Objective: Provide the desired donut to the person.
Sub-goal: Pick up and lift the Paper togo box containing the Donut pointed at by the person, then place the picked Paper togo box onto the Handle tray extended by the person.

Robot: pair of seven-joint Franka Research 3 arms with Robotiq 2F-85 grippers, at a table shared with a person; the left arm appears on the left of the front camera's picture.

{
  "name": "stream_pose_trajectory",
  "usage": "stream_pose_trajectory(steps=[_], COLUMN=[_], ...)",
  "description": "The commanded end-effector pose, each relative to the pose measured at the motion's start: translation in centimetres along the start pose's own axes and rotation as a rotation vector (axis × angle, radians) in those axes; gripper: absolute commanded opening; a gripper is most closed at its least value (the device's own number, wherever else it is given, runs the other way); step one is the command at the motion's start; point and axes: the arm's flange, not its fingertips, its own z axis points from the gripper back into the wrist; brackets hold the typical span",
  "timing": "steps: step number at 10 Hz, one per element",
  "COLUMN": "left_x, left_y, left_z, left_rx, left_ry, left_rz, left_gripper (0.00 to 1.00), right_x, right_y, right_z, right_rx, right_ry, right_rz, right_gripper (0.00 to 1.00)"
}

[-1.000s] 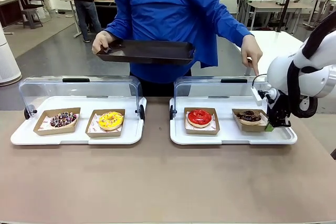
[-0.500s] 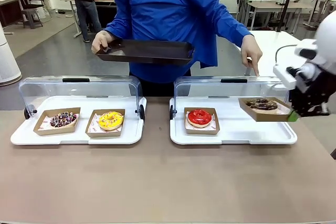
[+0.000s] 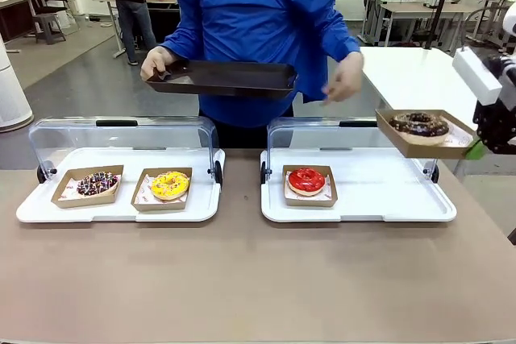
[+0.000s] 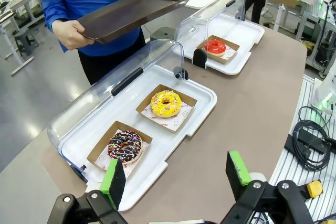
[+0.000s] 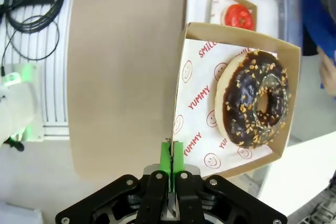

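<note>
The chocolate donut (image 3: 419, 124) with nut crumbs lies in a brown cardboard tray (image 3: 426, 144). It hangs in the air above the right end of the right display case. My right gripper (image 3: 478, 149) is shut on that tray's right edge. In the right wrist view the green pads (image 5: 172, 162) pinch the tray's paper-lined rim, with the donut (image 5: 257, 106) beyond them. The person (image 3: 258, 14) in a blue jacket stands across the table and holds a dark tray (image 3: 222, 78) in one hand. The other hand (image 3: 345, 78) is blurred in mid-air. My left gripper (image 4: 176, 176) stands open above the table's left end.
The left display case (image 3: 121, 203) has its lid up and holds a sprinkled chocolate donut (image 3: 97, 183) and a yellow donut (image 3: 169, 184). The right case (image 3: 363, 207), lid also up, holds a red donut (image 3: 306, 180). Brown tabletop lies in front of both.
My right gripper has lifted the chocolate donut's tray out of the right case, up and to the right. The person's hand has left the case lid and moved toward the dark tray.
</note>
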Motion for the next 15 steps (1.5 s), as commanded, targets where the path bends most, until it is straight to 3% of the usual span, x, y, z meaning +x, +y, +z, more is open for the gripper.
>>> stream_pose_trajectory(steps=[1,15], left_x=[-0.02,-0.02], left_y=[-0.04,-0.04], left_z=[0.19,0.19], left_rx=[-0.007,-0.007], left_ry=[0.006,0.006], left_rz=[0.014,0.014], left_gripper=[1.00,1.00], right_x=[-0.14,-0.14], right_y=[0.17,0.17], right_z=[-0.16,-0.16], right_rx=[0.034,0.034], right_ry=[0.010,0.010], right_rz=[0.031,0.031], right_gripper=[0.00,0.00])
